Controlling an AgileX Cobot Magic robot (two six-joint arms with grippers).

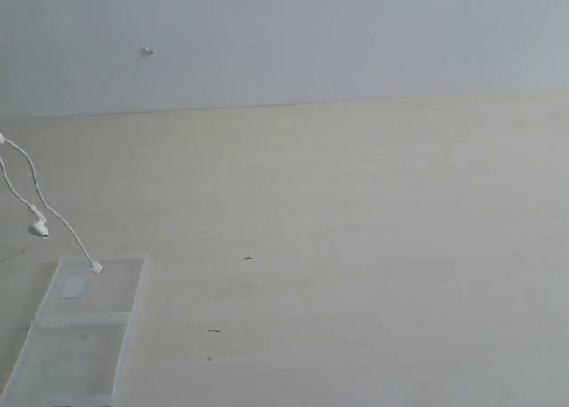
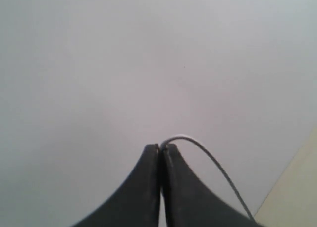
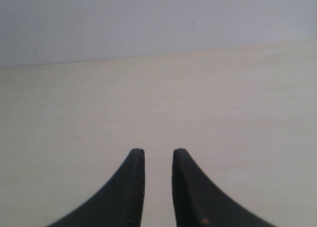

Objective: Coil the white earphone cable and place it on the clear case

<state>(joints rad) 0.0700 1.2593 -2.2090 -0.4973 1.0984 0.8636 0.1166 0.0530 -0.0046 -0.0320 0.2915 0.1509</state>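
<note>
The white earphone cable [image 1: 44,203] hangs from beyond the left edge of the exterior view. One earbud [image 1: 38,229] dangles above the table and the other [image 1: 96,267] touches the far edge of the clear case [image 1: 98,336], which lies flat at the bottom left with a white sticker [image 1: 72,287] on its far half. My left gripper [image 2: 162,147] is shut on the cable [image 2: 213,162], which arcs out from between the fingertips; it faces the grey wall. My right gripper [image 3: 158,151] is open over bare table with nothing between its fingers. Neither gripper shows in the exterior view.
A pale wooden table [image 1: 356,247] spreads across the exterior view and meets a grey wall [image 1: 311,34] at the back. A small white mark [image 1: 148,51] is on the wall. Tiny dark specks [image 1: 213,331] lie on the table right of the case.
</note>
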